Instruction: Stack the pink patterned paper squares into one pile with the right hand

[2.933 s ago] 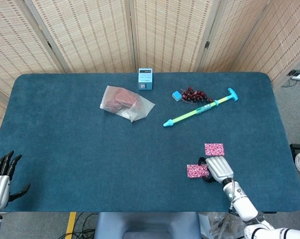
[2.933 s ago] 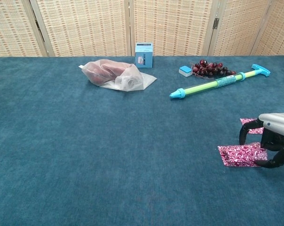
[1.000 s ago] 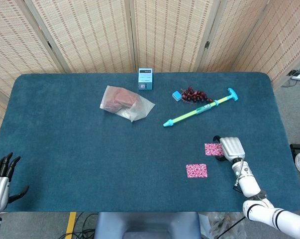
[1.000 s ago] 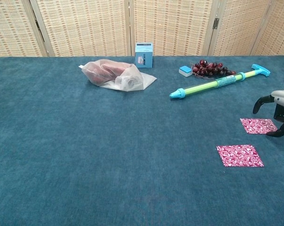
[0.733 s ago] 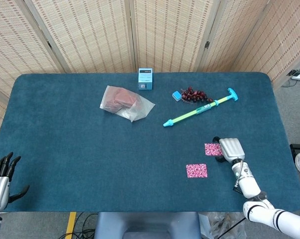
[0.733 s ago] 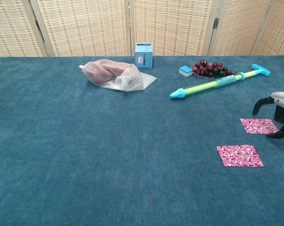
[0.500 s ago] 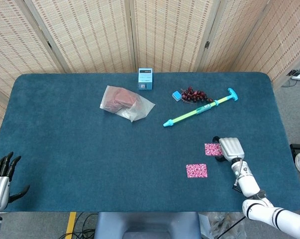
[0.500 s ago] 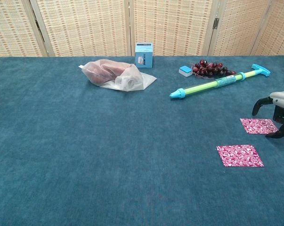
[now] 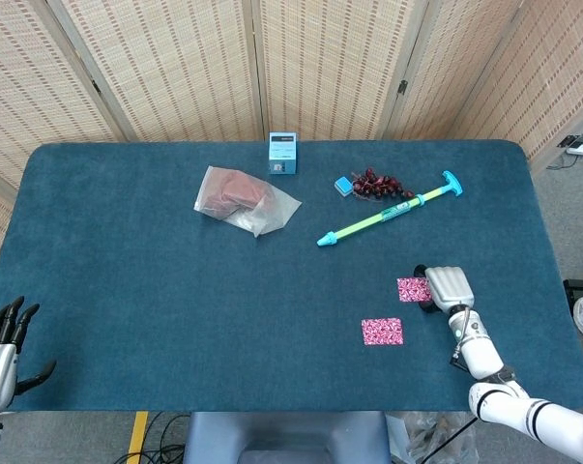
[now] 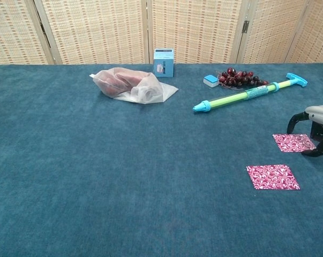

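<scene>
A dark blue cloth-covered table [image 9: 175, 319] filled both views, with woven screens [image 9: 175, 68] behind it.

Nearest the robot, at the front left corner, the left hand [image 9: 1, 343] hung over the table top, its dark fingers spread apart and holding nothing. At the front right, one pink patterned paper square [image 9: 382, 332] [image 10: 272, 177] lay flat on the cloth by itself.

Just beyond it lay a second pink square [image 9: 413, 289] [image 10: 293, 142], apart from the first. The right hand [image 9: 445, 287] [image 10: 316, 128] arched over this square's right edge, its dark fingers [image 10: 292, 123] curved downward on either side with a gap between them. Whether the fingertips touched the paper could not be told; nothing was lifted.

Farther back, a long green and blue pump-like toy [image 9: 390, 210] [image 10: 249, 93] lay slanted. Left of it, a clear plastic bag [image 9: 243, 198] [image 10: 132, 85] lay on its side with something reddish-brown inside.

Near the far edge sat a bunch of dark red grapes [image 9: 378, 184] [image 10: 239, 78], a tiny blue block [image 9: 342, 186] [image 10: 210, 81] touching it, and a small upright blue box [image 9: 282, 154] [image 10: 163, 62], closed.
</scene>
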### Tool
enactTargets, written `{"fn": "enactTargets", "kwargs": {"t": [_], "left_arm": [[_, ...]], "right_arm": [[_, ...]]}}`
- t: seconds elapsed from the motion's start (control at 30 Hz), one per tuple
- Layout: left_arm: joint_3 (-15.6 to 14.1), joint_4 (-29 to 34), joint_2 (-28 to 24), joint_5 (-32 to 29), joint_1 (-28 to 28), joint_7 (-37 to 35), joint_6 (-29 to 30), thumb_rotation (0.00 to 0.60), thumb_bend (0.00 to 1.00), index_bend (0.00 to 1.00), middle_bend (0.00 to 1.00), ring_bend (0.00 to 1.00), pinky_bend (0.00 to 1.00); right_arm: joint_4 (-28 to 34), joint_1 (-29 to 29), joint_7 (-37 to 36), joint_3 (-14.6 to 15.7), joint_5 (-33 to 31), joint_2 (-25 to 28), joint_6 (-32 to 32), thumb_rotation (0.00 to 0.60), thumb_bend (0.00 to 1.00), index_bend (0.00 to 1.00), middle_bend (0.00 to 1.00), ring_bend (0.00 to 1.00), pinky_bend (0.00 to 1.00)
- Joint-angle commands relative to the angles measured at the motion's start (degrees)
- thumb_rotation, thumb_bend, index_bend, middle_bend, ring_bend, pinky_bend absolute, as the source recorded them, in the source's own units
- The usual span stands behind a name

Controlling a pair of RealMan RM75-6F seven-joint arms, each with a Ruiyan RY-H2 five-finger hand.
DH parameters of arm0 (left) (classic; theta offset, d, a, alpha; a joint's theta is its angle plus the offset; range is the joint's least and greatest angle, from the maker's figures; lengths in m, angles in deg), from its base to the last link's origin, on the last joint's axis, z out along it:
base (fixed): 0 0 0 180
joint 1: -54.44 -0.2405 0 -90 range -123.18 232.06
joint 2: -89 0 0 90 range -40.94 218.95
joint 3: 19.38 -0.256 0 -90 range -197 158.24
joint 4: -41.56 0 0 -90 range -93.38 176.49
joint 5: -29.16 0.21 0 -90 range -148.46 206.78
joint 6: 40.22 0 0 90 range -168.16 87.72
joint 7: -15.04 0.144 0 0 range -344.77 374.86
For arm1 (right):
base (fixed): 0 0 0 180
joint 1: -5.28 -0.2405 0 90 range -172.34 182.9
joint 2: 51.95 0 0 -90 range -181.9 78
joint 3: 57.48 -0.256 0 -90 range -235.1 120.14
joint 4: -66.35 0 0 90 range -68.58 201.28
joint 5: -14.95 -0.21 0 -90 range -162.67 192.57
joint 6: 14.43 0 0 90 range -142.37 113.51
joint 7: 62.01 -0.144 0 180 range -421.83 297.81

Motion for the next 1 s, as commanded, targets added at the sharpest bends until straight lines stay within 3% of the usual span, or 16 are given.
{"fn": "enactTargets", "kwargs": {"t": [0.03, 0.37, 0.8, 1.0], "left_arm": [[0.0, -0.2, 0.0, 0.0, 0.0, -0.2, 0.0, 0.600, 0.26, 0.13, 0.05, 0.04, 0.11], [-0.1, -0.6, 0.2, 0.1, -0.1, -0.6, -0.1, 0.600, 0.26, 0.13, 0.05, 0.04, 0.11], [-0.1, -1.2, 0.8, 0.0, 0.2, -0.7, -0.7, 0.600, 0.26, 0.13, 0.05, 0.04, 0.11], [0.0, -1.7, 0.9, -0.1, 0.1, -1.4, -0.4, 0.600, 0.26, 0.13, 0.05, 0.04, 0.11]], "right_arm": [[0.1, -0.1, 0.3, 0.1, -0.3, 0.0, 0.1, 0.600, 0.29, 0.30, 1.00, 1.00, 1.00], [1.9, 0.4, 0.3, 0.2, -0.9, 0.9, -0.9, 0.600, 0.32, 0.38, 1.00, 1.00, 1.00], [17.8, 3.7, -2.8, 2.4, 5.0, 8.9, -5.6, 0.600, 0.31, 0.38, 1.00, 1.00, 1.00], [22.6, 4.8, -4.1, 4.1, 7.9, 9.8, -6.4, 0.600, 0.31, 0.38, 1.00, 1.00, 1.00]]}}
